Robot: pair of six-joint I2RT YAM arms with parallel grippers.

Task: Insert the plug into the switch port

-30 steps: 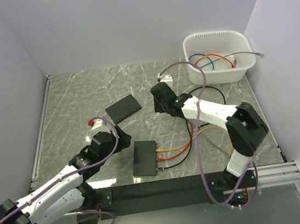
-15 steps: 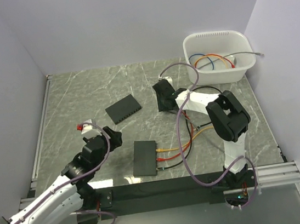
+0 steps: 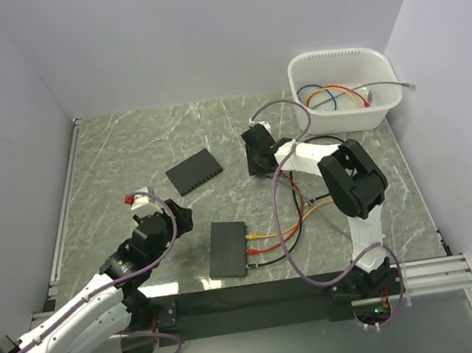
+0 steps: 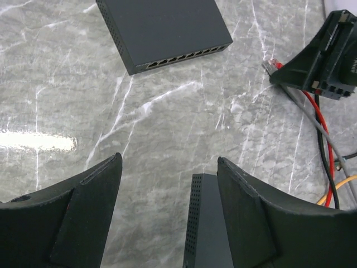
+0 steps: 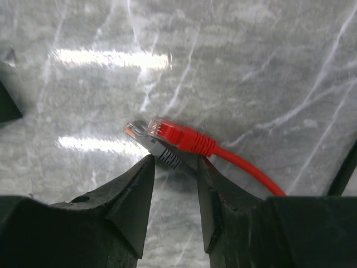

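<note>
Closest to you, the near switch (image 3: 228,249) lies flat on the worktop (image 3: 128,147). A yellow cable (image 3: 266,236) and a black cable (image 3: 273,259) already run into its right edge.

Just left of it, your left pincer (image 4: 168,159) hangs over the marble with its fingers spread wide and nothing between them. From that wrist you look down on the perforated end of the near switch, low between the two fingers.

Farther back sits the far switch (image 3: 194,172), set at an angle. Its row of ports (image 4: 184,56) faces your left wrist camera.

To the right of the far switch, and apart from it, is your right pincer (image 5: 174,161). It is pinching two cables just behind their connectors, so the red plug (image 5: 167,133) and the grey plug (image 5: 135,132) stick out side by side past the fingertips. The red one lies partly over the grey. Both are over bare marble, and neither is in any port. You cannot tell from these views whether they touch the worktop. The red cable (image 5: 245,167) trails off to the right.

At the far right corner stands the white tub (image 3: 337,120), with more coiled cables inside.
</note>
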